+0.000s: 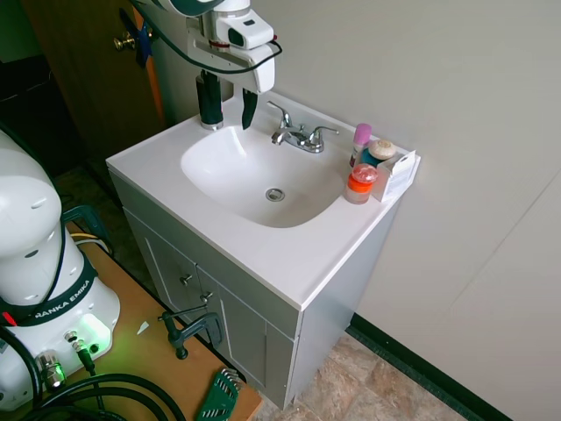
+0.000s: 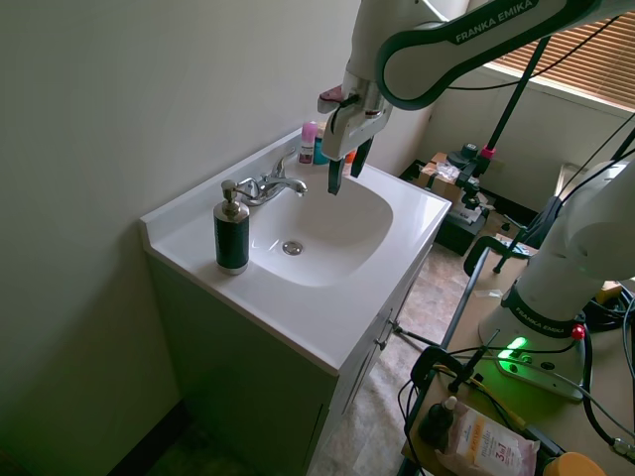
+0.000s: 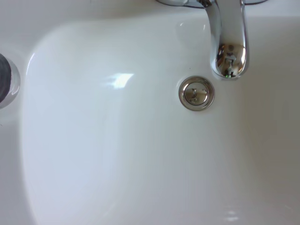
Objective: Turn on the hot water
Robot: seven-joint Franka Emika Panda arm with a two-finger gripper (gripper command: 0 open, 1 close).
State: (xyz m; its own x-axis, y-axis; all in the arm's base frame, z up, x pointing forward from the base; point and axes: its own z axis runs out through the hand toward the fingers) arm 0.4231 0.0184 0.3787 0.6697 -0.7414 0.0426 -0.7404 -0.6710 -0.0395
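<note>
First exterior view: gripper (image 1: 230,103) hangs above the basin's back edge, jaws spread wide, holding nothing. Faucet (image 1: 298,136) sits at the counter (image 1: 289,259) back; hot lever (image 1: 280,110) is a short distance from the fingertips. Risks: clipping the soap bottle (image 1: 209,101) just beside the gripper, hitting the spout, or nudging the right-hand lever (image 1: 323,132) instead.

White Franka arm's gripper (image 2: 347,171) hangs above white sink basin (image 2: 337,260), fingers (image 2: 334,178) parted, pointing down. Chrome faucet (image 2: 270,184) just beside. Black soap pump bottle (image 2: 232,233) on surface (image 2: 298,322).
</note>
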